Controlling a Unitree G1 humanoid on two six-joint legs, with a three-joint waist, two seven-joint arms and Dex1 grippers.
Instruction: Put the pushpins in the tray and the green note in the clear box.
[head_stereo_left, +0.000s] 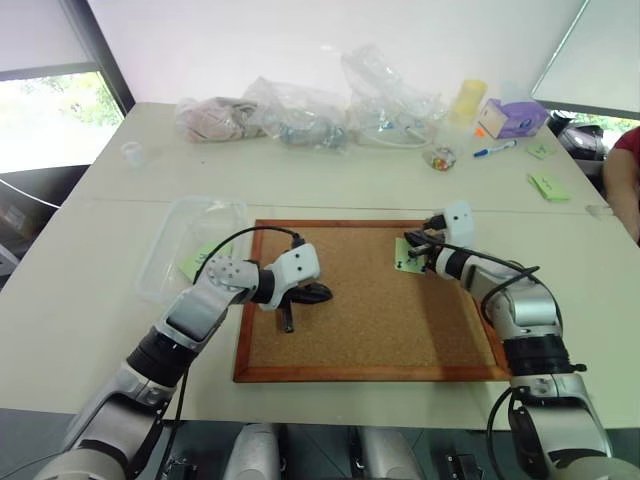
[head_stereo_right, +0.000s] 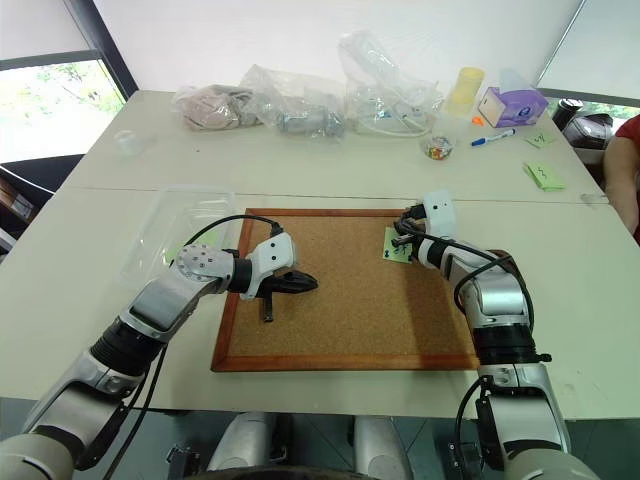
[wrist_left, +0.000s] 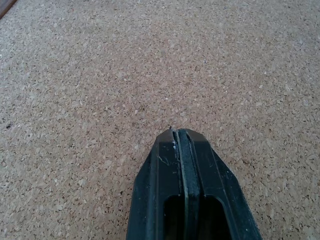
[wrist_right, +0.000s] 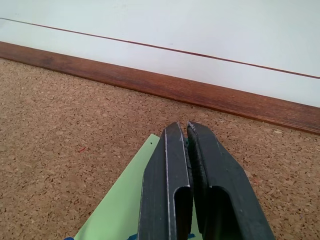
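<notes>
The green note (head_stereo_left: 404, 262) lies on the corkboard (head_stereo_left: 370, 320) near its far right corner. My right gripper (head_stereo_left: 410, 243) is shut just over the note's far edge, and the right wrist view shows its fingertips (wrist_right: 172, 145) pressed together above the pale green paper (wrist_right: 120, 200). Whether they hold anything I cannot tell. My left gripper (head_stereo_left: 320, 292) is shut with nothing in it, low over the board's left part. The clear box (head_stereo_left: 165, 250) stands left of the board with a green paper (head_stereo_left: 198, 262) in it. No pushpins can be made out, and the tray is out of view.
Wrinkly plastic bags (head_stereo_left: 300, 115) line the far side of the table, with a yellow cup (head_stereo_left: 468, 100), a purple box (head_stereo_left: 512, 117), a blue marker (head_stereo_left: 495, 149) and a small jar (head_stereo_left: 440, 157). Green notes (head_stereo_left: 548, 185) lie far right, near a person's red sleeve (head_stereo_left: 628, 170).
</notes>
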